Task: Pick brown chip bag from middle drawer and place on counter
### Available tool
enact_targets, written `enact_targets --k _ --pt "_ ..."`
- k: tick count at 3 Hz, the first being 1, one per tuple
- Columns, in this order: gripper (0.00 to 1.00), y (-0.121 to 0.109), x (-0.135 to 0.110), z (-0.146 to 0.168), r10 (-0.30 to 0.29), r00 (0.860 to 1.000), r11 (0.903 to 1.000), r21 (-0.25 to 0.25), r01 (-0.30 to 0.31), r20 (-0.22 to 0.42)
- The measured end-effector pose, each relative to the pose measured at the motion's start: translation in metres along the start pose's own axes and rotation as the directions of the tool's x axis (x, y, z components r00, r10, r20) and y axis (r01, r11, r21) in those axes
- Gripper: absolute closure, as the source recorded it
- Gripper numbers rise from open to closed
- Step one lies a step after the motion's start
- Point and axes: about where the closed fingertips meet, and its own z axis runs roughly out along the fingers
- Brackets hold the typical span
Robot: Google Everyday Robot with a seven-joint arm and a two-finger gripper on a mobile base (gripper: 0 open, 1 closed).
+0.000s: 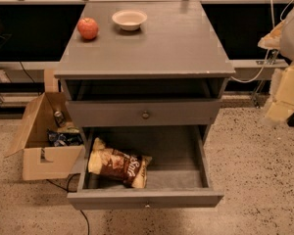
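Observation:
The brown chip bag (118,164) lies flat in the left half of the open middle drawer (147,198), its cream ends pointing left and right. The drawer is pulled out toward me, with a small pale knob on its low front panel. The counter (171,43) is the flat grey top of the cabinet, above and behind the drawer. My gripper (282,99) hangs at the far right edge of the view, beside the cabinet above counter height. It is well away from the bag and holds nothing that I can see.
A red apple (88,28) and a small white bowl (129,19) sit at the counter's back left. A closed drawer front with a brass knob (145,114) is above the open drawer. An open cardboard box (41,151) holding dark-blue packets stands on the floor at left.

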Motion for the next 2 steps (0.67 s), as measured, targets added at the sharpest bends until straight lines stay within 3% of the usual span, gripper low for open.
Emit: enact_targets --k 1,2 --pt "0.00 0.001 -0.001 0.004 0.006 1.000 1.0000 -0.004 -0.006 0.008" --pt "0.00 0.007 -0.014 0.047 0.080 0.992 0.9958 -0.053 -0.075 0.096"
